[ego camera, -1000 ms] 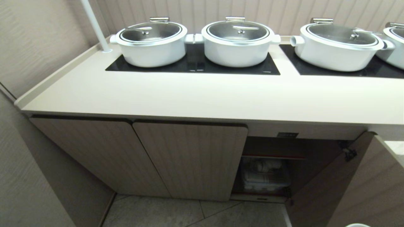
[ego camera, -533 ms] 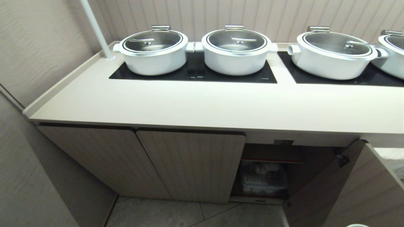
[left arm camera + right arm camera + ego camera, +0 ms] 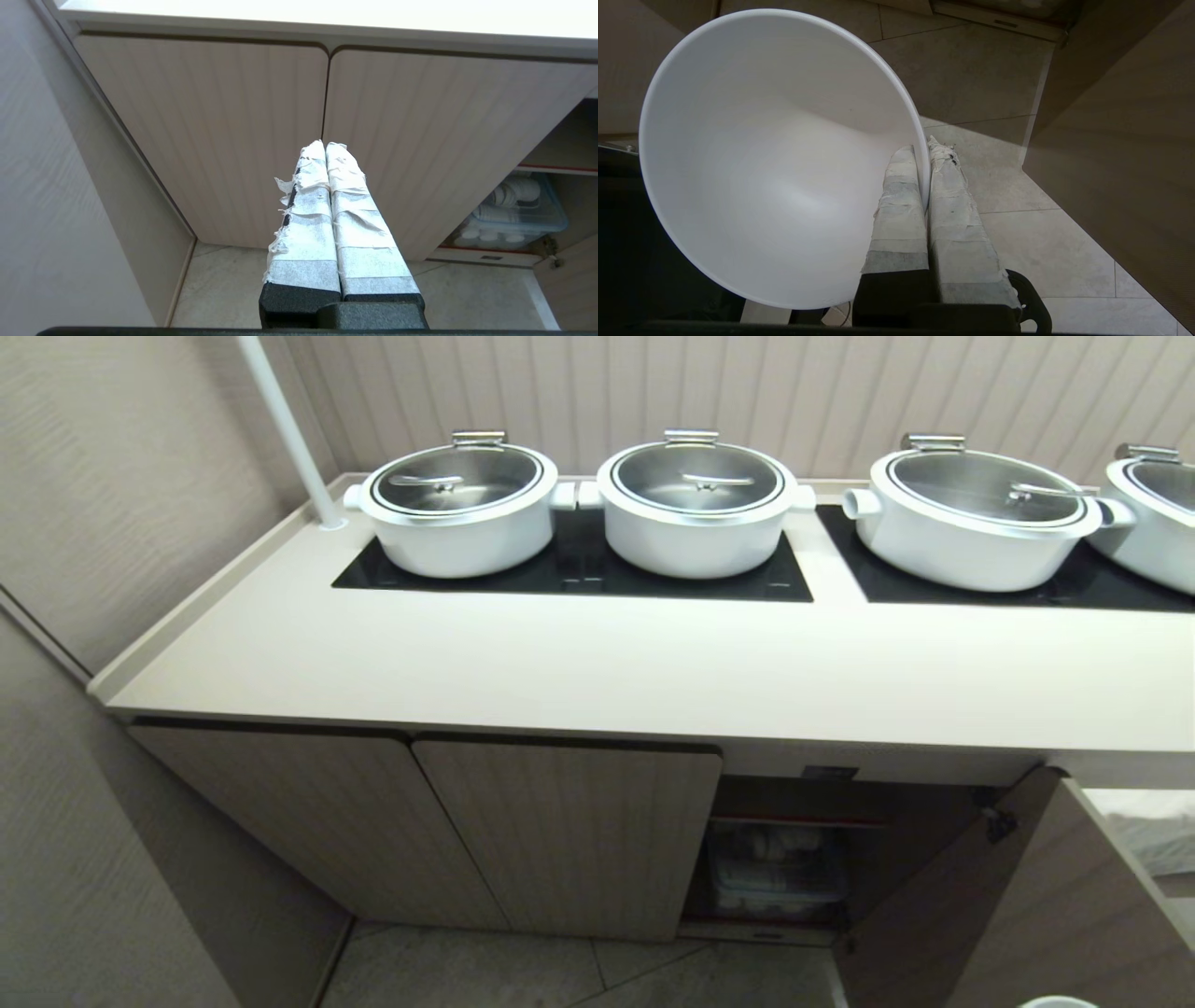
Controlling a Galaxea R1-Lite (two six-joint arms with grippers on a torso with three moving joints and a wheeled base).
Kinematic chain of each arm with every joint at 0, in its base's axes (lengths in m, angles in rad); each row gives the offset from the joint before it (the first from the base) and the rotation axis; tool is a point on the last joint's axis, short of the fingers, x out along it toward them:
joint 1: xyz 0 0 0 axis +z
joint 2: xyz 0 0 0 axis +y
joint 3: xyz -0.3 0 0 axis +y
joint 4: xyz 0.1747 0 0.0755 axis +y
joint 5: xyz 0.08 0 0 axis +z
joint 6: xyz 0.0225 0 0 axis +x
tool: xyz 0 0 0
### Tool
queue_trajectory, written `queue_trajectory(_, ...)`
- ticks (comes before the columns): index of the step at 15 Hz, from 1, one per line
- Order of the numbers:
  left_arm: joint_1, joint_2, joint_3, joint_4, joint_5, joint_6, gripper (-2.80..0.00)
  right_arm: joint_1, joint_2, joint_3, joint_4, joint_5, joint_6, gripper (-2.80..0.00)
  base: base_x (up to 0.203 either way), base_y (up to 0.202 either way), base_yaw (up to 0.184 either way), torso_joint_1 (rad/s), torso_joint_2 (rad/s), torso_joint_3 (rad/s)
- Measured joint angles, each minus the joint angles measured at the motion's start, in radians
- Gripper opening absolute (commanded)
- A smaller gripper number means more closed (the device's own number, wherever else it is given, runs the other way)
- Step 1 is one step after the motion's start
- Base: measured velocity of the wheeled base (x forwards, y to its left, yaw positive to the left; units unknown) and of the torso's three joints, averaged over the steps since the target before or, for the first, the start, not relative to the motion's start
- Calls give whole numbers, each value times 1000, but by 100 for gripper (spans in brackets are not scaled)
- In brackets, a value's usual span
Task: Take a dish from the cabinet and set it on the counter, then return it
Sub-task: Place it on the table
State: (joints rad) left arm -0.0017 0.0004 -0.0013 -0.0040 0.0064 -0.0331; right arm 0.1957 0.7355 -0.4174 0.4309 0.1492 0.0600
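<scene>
My right gripper (image 3: pixel 924 151) is shut on the rim of the dish (image 3: pixel 775 163), a plain white glossy bowl, with one taped finger inside the wall and one outside; it hangs above the tiled floor. A sliver of the dish's rim (image 3: pixel 1055 1001) peeks in at the head view's lower edge. The cabinet (image 3: pixel 569 831) stands under the counter (image 3: pixel 653 663), its right door (image 3: pixel 1046 905) swung open. My left gripper (image 3: pixel 324 143) is shut and empty, parked in front of the closed doors.
Several large white pots with glass lids (image 3: pixel 695 504) stand on black cooktop panels (image 3: pixel 579 569) along the back of the counter. A clear bin of white crockery (image 3: pixel 780 873) sits on the cabinet's lower shelf. A white pole (image 3: pixel 289 429) rises at the counter's far left corner. Walls close in on the left.
The whole head view has shifted downward, so the camera has risen: the counter and pots sit lower in the picture. Both arms keep their pose and the grip on the dish is unchanged.
</scene>
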Motion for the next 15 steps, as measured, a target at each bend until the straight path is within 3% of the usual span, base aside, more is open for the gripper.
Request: queue_trajectory(15,0,0,1,0,-1,0,-280,0,1,-1,7,-1,-23,-280,0,0,0,106,-219,-112)
